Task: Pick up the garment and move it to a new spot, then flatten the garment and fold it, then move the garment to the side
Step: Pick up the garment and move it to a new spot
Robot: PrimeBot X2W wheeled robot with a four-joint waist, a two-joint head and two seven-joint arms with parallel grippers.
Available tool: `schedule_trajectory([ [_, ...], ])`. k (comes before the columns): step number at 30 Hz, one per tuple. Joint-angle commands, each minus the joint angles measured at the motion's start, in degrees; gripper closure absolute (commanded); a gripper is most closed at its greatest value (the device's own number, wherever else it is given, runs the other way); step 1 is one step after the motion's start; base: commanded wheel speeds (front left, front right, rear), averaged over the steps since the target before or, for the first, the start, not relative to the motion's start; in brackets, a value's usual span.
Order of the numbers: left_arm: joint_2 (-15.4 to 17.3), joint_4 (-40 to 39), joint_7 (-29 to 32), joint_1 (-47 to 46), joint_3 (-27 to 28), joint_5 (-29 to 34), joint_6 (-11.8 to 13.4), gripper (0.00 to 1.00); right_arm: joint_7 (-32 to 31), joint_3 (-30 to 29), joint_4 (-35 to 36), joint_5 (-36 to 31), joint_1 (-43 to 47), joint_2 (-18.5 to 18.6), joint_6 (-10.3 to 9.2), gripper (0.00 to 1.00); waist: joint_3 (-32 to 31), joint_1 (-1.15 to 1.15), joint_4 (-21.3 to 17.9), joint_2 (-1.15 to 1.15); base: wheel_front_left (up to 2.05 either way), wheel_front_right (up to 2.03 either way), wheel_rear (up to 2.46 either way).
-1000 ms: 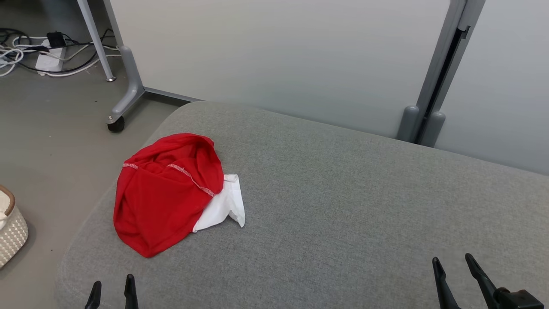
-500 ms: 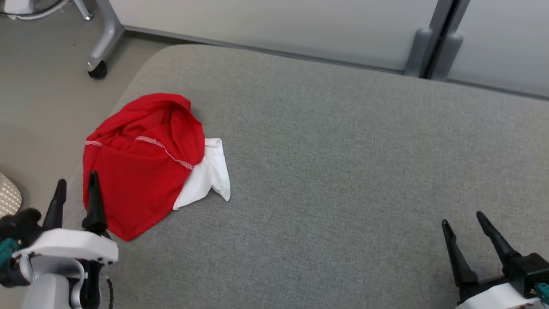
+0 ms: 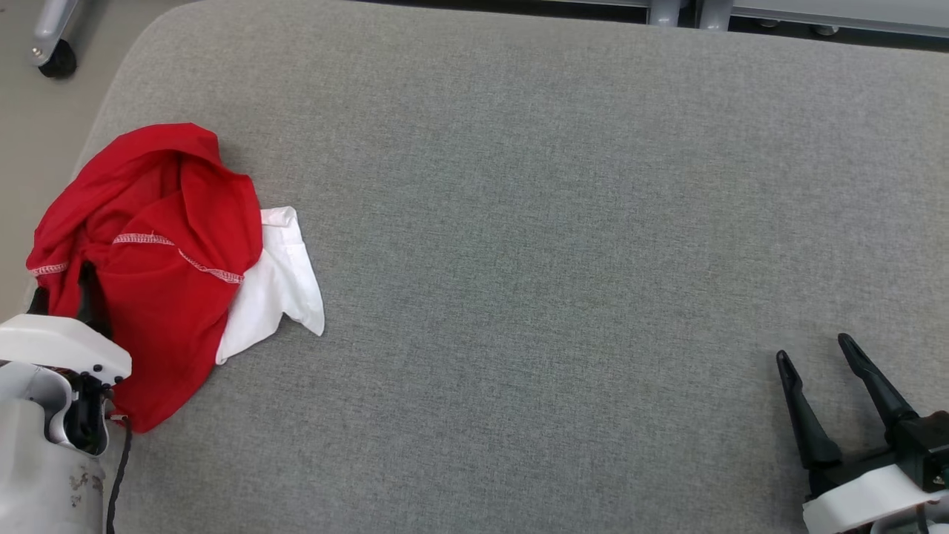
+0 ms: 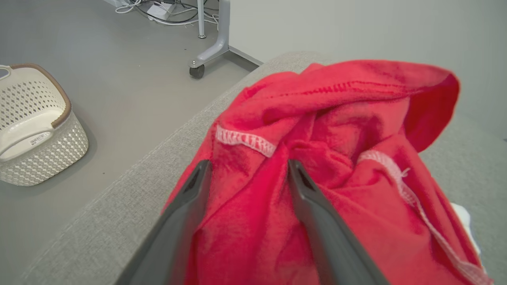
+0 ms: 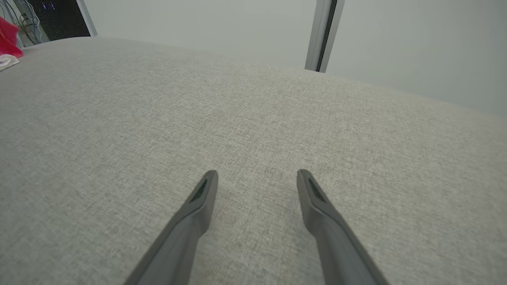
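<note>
Garment (image 3: 163, 245) lies bunched, the left claw (image 4: 248, 163) spread wide over it.

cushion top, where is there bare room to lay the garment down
Widest bare stretch: the middle of the grey cushion, from the white flap across to the open right pincer and up to the far edge. Crowded: the left edge, where the red garment lies bunched with the open left pincer astride its fabric.

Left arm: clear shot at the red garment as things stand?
Probably yes. The left gripper is open and already at the red garment, its fingers seeming to straddle a fold; nothing stands in the way.
</note>
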State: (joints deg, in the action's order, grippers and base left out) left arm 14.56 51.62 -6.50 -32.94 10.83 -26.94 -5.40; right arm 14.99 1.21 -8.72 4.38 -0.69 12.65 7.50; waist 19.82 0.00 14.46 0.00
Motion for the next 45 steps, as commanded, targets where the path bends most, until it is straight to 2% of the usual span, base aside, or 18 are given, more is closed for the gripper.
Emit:
schedule_trajectory([
  [1, 0.8, 2.8, 1.3, -2.1, 0.1, -1.3, -0.7, 0.53, 0.3, 0.0, -0.1, 0.4, -0.9, 0.1, -0.01, 0.0, -0.1, 0.0, -0.7, 0.0, 0.0, 0.0, 0.0],
  [2, 1.0, 3.6, 1.7, -2.3, -0.2, -1.6, -1.1, 0.98, 0.3, -0.1, -0.3, 0.5, -0.9, -0.1, -0.01, 0.0, -0.5, 0.0, -0.8, 0.0, 0.0, 0.0, 0.0],
  [3, 1.0, 4.4, 2.2, -2.5, -0.5, -1.9, -1.2, 1.0, 0.3, 0.0, -0.5, 0.6, -0.8, -0.3, -0.01, 0.0, -0.9, 0.0, -0.9, 0.0, 0.0, 0.0, 0.0],
  [10, 0.5, -0.3, -2.0, 0.1, -6.4, -0.1, -2.1, 1.0, 0.3, 0.3, -1.9, 1.8, -0.1, -3.0, -0.01, 0.0, -5.4, 0.0, -1.6, 0.0, 0.0, 0.0, 0.0],
  [15, -0.8, -11.0, -2.8, 3.3, -12.2, 1.3, -2.1, 1.0, 0.3, 0.7, -2.7, 2.5, 0.5, -4.8, -0.01, 0.0, -9.2, 0.0, -2.9, 0.0, 0.0, 0.0, 0.0],
  [19, -2.4, -22.4, -0.6, 6.7, -16.5, 3.5, -1.8, 1.0, 0.3, 1.4, -3.3, 3.0, 0.5, -6.2, -0.01, 0.0, -11.7, 0.0, -5.2, 0.0, 0.0, 0.0, 0.0],
  [23, -4.7, -34.5, 4.3, 9.8, -21.3, 5.2, -1.5, 1.0, 0.3, 1.7, -3.6, 3.7, -0.4, -7.3, -0.01, 0.0, -12.8, 0.0, -8.9, 0.0, 0.0, 0.0, 0.0],
  [24, -4.7, -34.5, 4.3, 9.8, -21.3, 5.2, -1.5, 1.0, 0.3, 1.7, -3.6, 3.7, -0.4, -7.3, -0.01, 0.0, -12.8, 0.0, -8.9, 0.0, 0.0, 0.0, 0.0],
  [29, -8.1, -44.6, 10.6, 10.9, -27.8, 6.1, -1.1, 1.0, 0.3, 1.7, -4.0, 4.3, -0.9, -8.4, -0.01, 0.0, -13.0, 0.0, -14.6, 0.0, 0.0, 0.0, 0.0],
  [35, -10.8, -46.9, 13.8, 7.3, -36.6, 6.9, -1.1, 1.0, 0.3, 1.4, -4.3, 5.0, -1.9, -9.2, -0.01, 0.0, -11.4, 0.0, -22.3, 0.0, 0.0, 0.0, 0.0],
  [39, -11.4, -45.7, 12.3, 5.1, -42.5, 6.5, -0.4, 1.0, 0.3, 0.9, -4.3, 5.2, -2.2, -9.5, -0.01, 0.0, -10.1, 0.0, -26.4, 0.0, 0.0, 0.0, 0.0],
  [43, -11.5, -42.5, 9.9, 4.6, -49.3, 3.2, 0.9, 1.0, 0.3, 0.4, -4.4, 5.7, -2.2, -9.6, -0.01, 0.0, -9.0, 0.0, -29.3, 0.0, 0.0, 0.0, 0.0],
  [44, -11.5, -41.4, 9.2, 4.7, -51.1, 2.5, 1.0, 0.97, 0.3, 0.3, -4.5, 5.7, -2.1, -9.6, -0.01, 0.0, -8.9, 0.0, -29.7, 0.0, 0.0, 0.0, 0.0],
  [45, -11.5, -40.3, 8.3, 5.1, -52.6, 1.0, 0.9, 0.73, 0.3, 0.2, -4.6, 5.8, -2.0, -9.6, -0.01, 0.0, -8.7, 0.0, -30.0, 0.0, 0.0, 0.0, 0.0],
])
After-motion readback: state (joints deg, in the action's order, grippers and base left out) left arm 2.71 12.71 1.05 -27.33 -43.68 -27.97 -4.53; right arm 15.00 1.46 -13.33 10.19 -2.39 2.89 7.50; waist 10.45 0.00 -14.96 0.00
